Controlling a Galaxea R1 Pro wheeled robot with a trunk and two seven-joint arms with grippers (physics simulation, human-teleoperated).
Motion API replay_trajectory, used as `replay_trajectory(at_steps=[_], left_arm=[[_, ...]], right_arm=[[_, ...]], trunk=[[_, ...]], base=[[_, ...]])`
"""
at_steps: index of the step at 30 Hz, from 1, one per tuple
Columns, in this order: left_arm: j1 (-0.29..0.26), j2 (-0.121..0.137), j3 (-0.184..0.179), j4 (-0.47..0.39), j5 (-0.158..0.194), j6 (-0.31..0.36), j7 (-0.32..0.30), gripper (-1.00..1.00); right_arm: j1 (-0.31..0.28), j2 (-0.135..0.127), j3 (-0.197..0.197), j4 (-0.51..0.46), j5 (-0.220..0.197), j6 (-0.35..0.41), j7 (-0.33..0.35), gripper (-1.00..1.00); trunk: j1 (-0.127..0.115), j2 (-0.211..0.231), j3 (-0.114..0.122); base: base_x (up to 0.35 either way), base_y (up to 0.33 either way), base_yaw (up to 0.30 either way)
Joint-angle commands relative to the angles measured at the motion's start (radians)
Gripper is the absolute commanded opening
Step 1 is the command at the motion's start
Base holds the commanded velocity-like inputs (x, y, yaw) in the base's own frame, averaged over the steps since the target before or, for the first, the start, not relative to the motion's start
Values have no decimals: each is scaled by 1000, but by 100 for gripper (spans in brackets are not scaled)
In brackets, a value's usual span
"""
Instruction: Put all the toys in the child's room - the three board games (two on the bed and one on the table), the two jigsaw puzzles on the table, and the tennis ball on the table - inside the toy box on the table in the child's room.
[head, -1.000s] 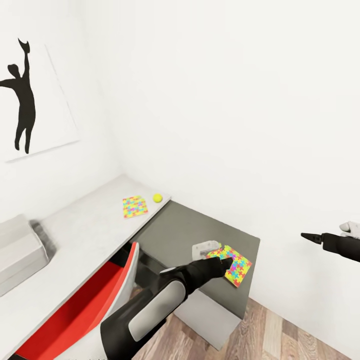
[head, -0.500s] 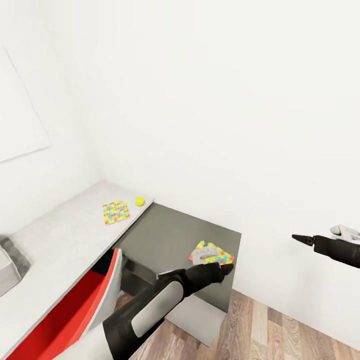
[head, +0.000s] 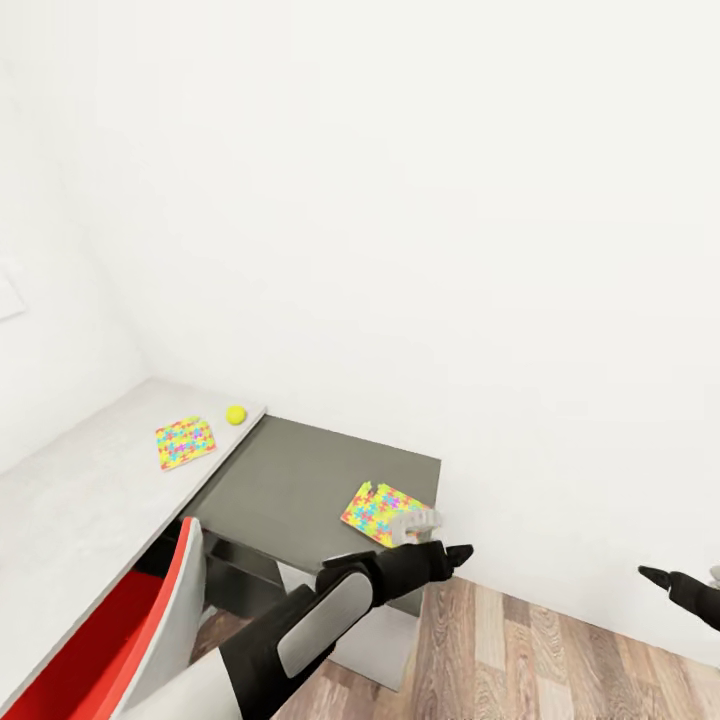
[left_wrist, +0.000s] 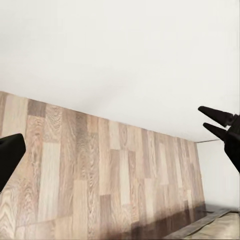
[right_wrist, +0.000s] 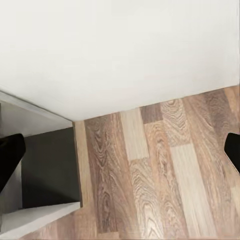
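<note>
The left gripper (head: 447, 553) hovered with jaws spread and empty just beside a jigsaw puzzle (head: 378, 511) on the dark grey cabinet (head: 290, 480); a second puzzle (head: 185, 442) and the tennis ball (head: 236, 414) lay on the tabletop (head: 80, 500). The farther right gripper (head: 655, 575) was open too.

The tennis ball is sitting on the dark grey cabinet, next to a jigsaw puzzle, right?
Not quite. In the head view the tennis ball sits on the pale grey table, near its end, next to a jigsaw puzzle. The dark grey cabinet beside it holds the other puzzle, not the ball.
</note>
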Motion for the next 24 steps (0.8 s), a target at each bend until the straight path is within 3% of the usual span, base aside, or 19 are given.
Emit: replay_trajectory(at_steps=[1,7,16,24], left_arm=[[-1,-1,-2,2,6,0,6,100],[3,-6,-5,34,-14,-14,-15,100],[29,-4,-34,40,-19,-97,-50,100],[32,-2,-36,41,-18,-102,-52,100]], right_arm=[[-1,0,-2,26,13,-16,30,100],[0,4,0,115,92,-92,114,100],[1,10,0,135,110,-117,127,100],[1,15,1,142,111,-137,128,100]], trunk=[[1,-2,-1],[1,-2,4],[1,-2,14],[1,-2,24]], base=[[0,0,-278],[0,0,-277],[-15,0,-254],[-238,0,-224]])
